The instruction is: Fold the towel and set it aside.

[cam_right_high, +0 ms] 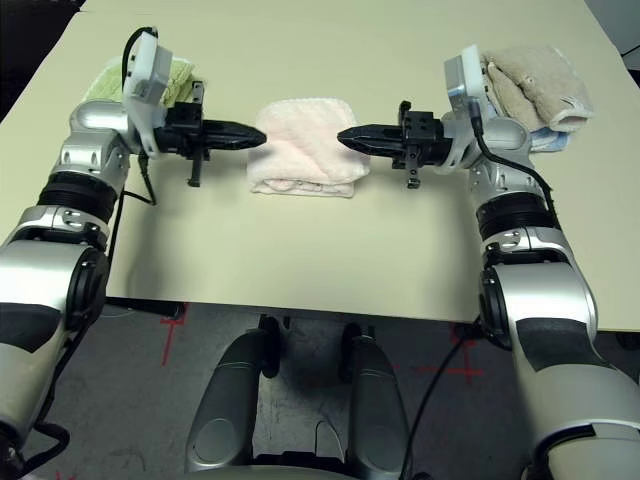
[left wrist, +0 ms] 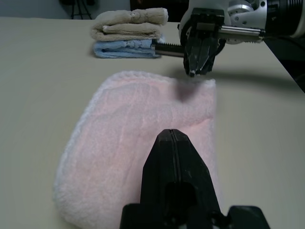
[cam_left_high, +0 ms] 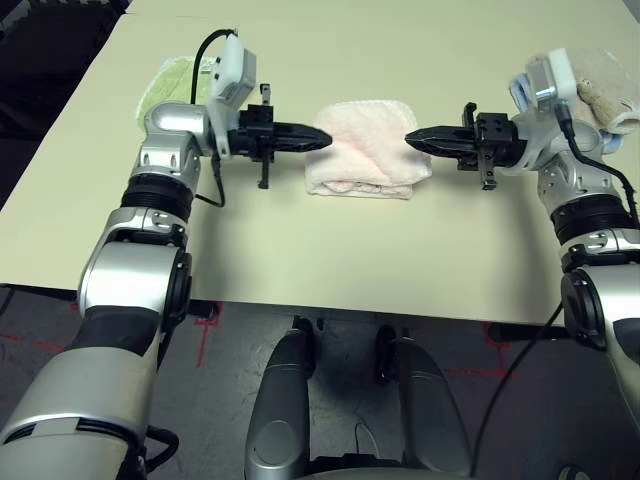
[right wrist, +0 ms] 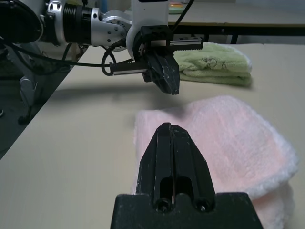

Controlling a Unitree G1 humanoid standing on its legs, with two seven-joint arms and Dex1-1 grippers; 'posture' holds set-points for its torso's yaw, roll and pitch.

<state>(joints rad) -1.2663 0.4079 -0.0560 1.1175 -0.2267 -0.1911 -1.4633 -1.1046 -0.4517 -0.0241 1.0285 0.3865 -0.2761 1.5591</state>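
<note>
The towel (cam_left_high: 362, 148), pale pink with white edging, lies folded into a thick bundle at the middle of the table. My left gripper (cam_left_high: 322, 138) points at it from the left, shut, its tip just over the towel's left edge with no cloth between the fingers. From the right, my right gripper (cam_left_high: 412, 139) mirrors it, also shut and holding nothing, its tip at the towel's right edge. In the left wrist view my shut fingers (left wrist: 172, 143) hover over the pink cloth (left wrist: 124, 143). The right wrist view shows the same over the towel (right wrist: 238, 133).
A light green folded towel (cam_left_high: 172, 82) lies at the back left, behind my left arm. A beige folded towel (cam_right_high: 535, 75) sits on a blue one (left wrist: 125, 48) at the back right. The tan table (cam_left_high: 300, 260) has bare room in front of the pink towel.
</note>
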